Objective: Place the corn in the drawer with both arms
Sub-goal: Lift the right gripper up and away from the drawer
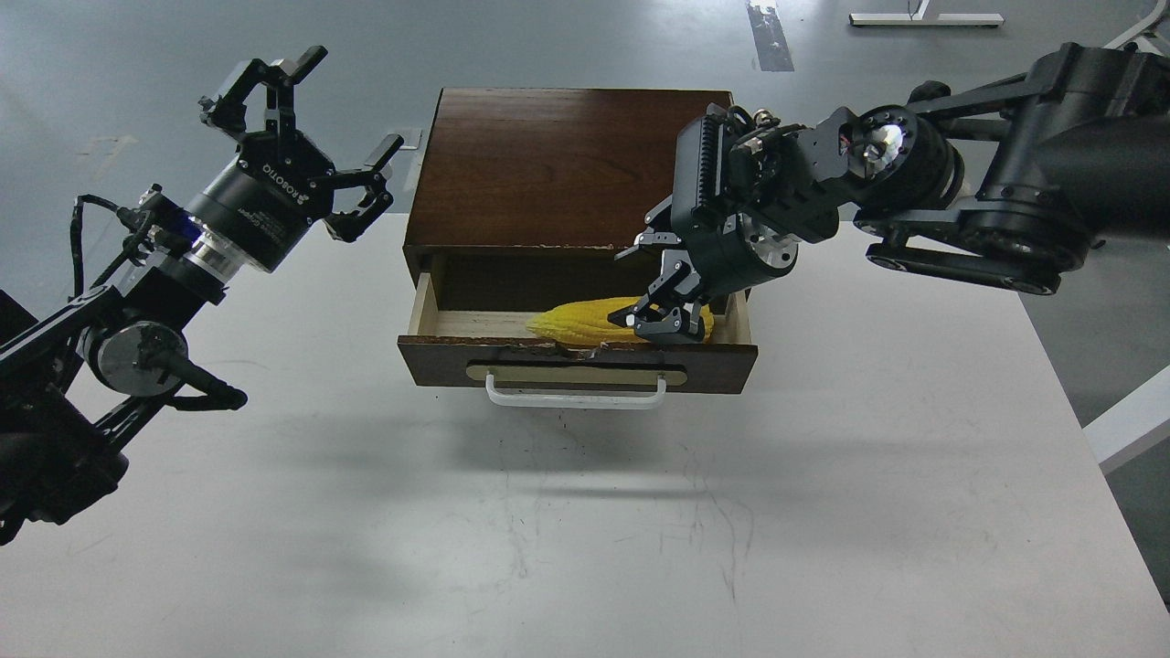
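Observation:
The drawer (439,358) is pulled open from the dark box casing (567,164); its dark front carries a brass plate and a white bar handle (576,395). The yellow corn (576,322) lies inside on the pale wood floor, in the right half, tip pointing left. My right gripper (660,306) hangs over the corn's thick end with its fingers spread, and hides that end. My left gripper (315,128) is open and empty, raised above the table's far left edge, left of the box.
The box stands at the far middle of the white table (585,530). The grey floor lies beyond the table's far and right edges. My right arm's bulky wrist (877,174) reaches over the box's right side.

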Action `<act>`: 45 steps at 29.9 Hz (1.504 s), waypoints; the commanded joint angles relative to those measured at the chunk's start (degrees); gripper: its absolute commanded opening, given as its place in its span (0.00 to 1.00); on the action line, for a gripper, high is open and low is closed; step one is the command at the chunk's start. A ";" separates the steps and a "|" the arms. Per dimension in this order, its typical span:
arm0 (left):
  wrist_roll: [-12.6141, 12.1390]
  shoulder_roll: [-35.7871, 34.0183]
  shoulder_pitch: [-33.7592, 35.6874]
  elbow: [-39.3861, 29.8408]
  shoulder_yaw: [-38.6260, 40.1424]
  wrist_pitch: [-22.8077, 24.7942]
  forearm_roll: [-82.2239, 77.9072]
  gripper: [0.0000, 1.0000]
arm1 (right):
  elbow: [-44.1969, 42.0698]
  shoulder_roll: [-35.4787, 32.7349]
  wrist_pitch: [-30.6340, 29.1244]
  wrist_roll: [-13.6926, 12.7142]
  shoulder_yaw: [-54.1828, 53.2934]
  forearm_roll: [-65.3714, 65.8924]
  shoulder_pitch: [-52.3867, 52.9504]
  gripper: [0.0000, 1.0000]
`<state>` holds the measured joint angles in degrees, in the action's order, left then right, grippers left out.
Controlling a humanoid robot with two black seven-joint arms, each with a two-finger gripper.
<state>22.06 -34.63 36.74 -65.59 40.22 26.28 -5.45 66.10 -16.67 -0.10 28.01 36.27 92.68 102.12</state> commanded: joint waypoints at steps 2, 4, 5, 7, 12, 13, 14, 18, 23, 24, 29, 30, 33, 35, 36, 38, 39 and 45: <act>-0.09 0.00 0.08 -0.06 0.03 0.00 0.00 0.98 | 0.60 -3.53 0.80 -0.01 -2.68 -5.21 1.94 0.78; -0.09 0.00 0.08 0.03 0.03 0.00 0.00 0.98 | 1.92 -5.73 0.80 -0.01 -4.70 -10.38 2.38 0.85; -0.09 0.09 0.08 0.03 0.03 0.00 0.00 0.98 | 2.27 -6.52 0.80 -0.01 -5.41 -12.33 2.38 0.87; -0.09 0.09 0.08 -0.06 0.03 0.00 0.00 0.98 | 3.33 -9.06 0.80 -0.01 -7.86 -17.76 2.38 0.93; -0.09 0.18 0.08 0.03 -0.05 0.00 0.00 0.98 | 3.25 -15.49 0.80 -0.01 -15.69 -29.73 -1.82 0.95; -0.09 0.26 0.00 0.03 -0.05 0.00 0.00 0.98 | 3.16 -16.80 0.89 -0.01 -18.57 -33.75 -4.71 0.95; -0.09 0.35 0.00 -0.06 -0.05 0.00 0.00 0.98 | 3.16 -17.60 0.89 -0.01 -20.52 -35.88 -6.30 0.95; -0.09 0.44 0.00 0.03 -0.05 0.00 0.00 0.98 | 3.07 -21.47 1.07 -0.01 -32.82 -48.89 -18.51 0.96; 0.00 0.70 -0.35 0.03 -0.05 0.00 0.00 0.98 | 2.19 -22.35 1.50 -0.01 -48.47 -64.19 -36.44 0.96; 0.00 0.79 -0.36 0.03 0.03 0.00 0.00 0.98 | 1.84 -22.18 1.68 -0.01 -51.10 -67.34 -40.21 0.96; 0.00 0.97 -0.88 0.03 0.03 0.00 0.00 0.98 | 0.09 -21.48 1.86 -0.01 -55.77 -78.76 -49.01 0.96; 0.00 0.97 -1.06 0.03 0.03 0.00 0.00 0.98 | -0.27 -21.30 1.60 -0.01 -55.87 -82.80 -50.42 0.96; 0.00 0.97 -1.67 0.03 0.03 0.08 0.00 0.98 | -0.27 -21.47 0.46 -0.01 -55.87 -90.28 -52.71 0.98; 0.00 1.06 -1.94 0.03 0.03 0.08 0.00 0.98 | -0.53 -21.21 -0.77 -0.01 -56.04 -93.45 -54.21 0.98; 0.00 1.40 -2.37 0.03 0.03 0.08 -0.08 0.98 | -1.32 -21.12 -2.35 -0.01 -56.13 -94.43 -55.26 0.98; 0.00 1.84 -2.64 0.03 0.12 0.08 -0.78 0.98 | -2.55 -20.43 -5.07 -0.01 -56.39 -94.96 -56.93 0.98; 0.00 2.02 -2.81 0.03 0.21 0.26 -1.22 0.98 | -2.82 -20.07 -6.04 -0.01 -56.57 -94.97 -57.55 0.98; -0.09 3.17 -4.57 0.03 2.41 0.96 -3.25 0.98 | -6.42 -16.47 -8.60 -0.01 -59.38 -94.88 -62.13 0.99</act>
<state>22.07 -31.83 32.67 -65.56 41.98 27.14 -8.35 61.38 -34.93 -8.33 28.01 -22.16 -2.24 41.53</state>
